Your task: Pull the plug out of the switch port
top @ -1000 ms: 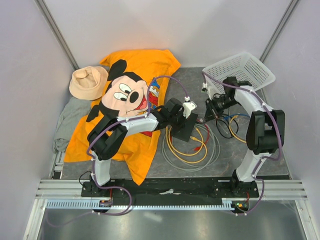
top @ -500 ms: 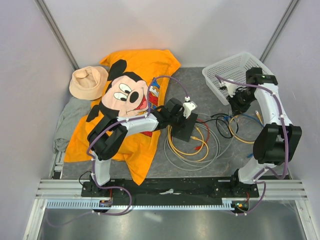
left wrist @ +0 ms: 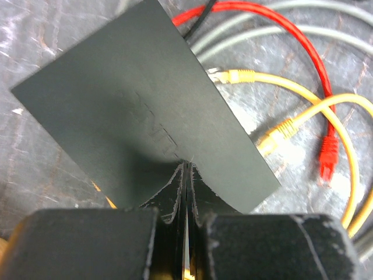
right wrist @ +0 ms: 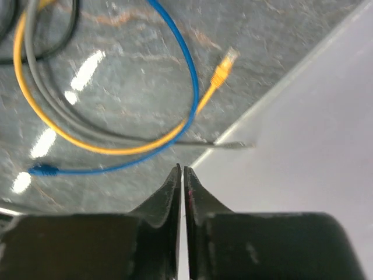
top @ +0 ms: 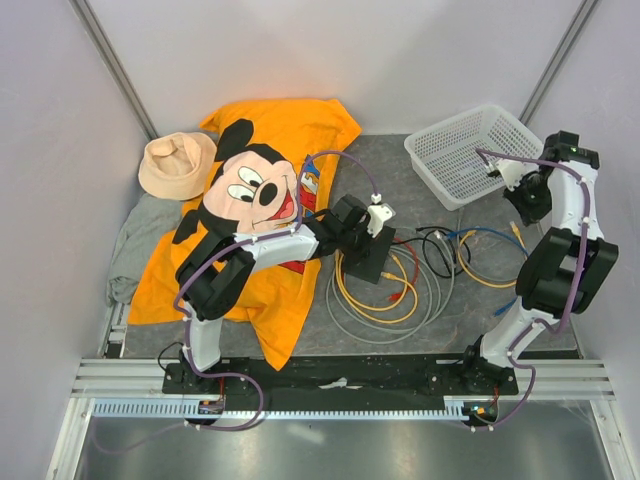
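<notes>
The switch (left wrist: 134,111) is a flat black box on the grey mat, seen in the top view at the mat's middle (top: 376,264). My left gripper (left wrist: 185,164) is shut, its tips pressed down on the switch's top (top: 368,243). A red cable (left wrist: 303,52) and a black one pass behind the switch's far edge; the ports are hidden. Two yellow plugs (left wrist: 233,75) and a red plug (left wrist: 327,158) lie beside it. My right gripper (right wrist: 181,169) is shut and holds nothing. It hangs far right near the wall (top: 524,203), over a loose yellow plug (right wrist: 222,70) and blue cable (right wrist: 186,64).
A white mesh basket (top: 470,150) stands at the back right. An orange Mickey shirt (top: 270,190), a beige hat (top: 177,165) and a grey cloth (top: 135,245) cover the left. Coiled cables (top: 400,305) lie in front of the switch. The right wall (right wrist: 303,116) is close.
My right arm has swung away from the switch to the right, in front of the basket, toward the wall. The grey cable now stretches farther right. The left arm has not moved.
</notes>
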